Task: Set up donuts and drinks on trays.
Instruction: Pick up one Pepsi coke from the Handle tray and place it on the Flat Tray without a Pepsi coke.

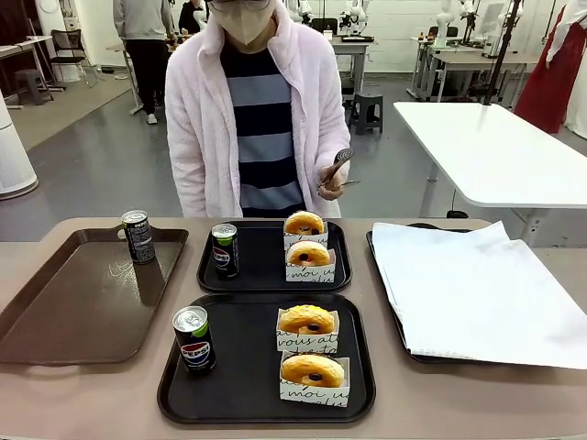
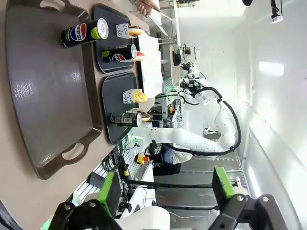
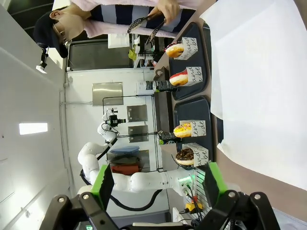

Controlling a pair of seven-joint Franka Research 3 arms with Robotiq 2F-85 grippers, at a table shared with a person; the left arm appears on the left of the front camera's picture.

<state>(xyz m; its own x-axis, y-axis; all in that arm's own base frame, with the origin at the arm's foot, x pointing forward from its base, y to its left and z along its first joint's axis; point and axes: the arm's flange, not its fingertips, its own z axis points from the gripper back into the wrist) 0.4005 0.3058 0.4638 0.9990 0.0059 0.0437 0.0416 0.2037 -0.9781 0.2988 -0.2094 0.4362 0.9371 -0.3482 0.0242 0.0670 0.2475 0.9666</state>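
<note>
can point(image 1: 138, 236): on brown tray point(image 1: 55, 302), left of far tray point(image 1: 261, 280); rigid, slick, light; grasp mid-body
left gripper point(image 2: 163, 191): jaws open, empty
right gripper point(image 3: 156, 184): jaws open, empty

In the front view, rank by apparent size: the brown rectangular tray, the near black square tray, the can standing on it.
1. Near black square tray
2. Brown rectangular tray, close in size; nearness makes this unsure
3. Black Pepsi can
</note>
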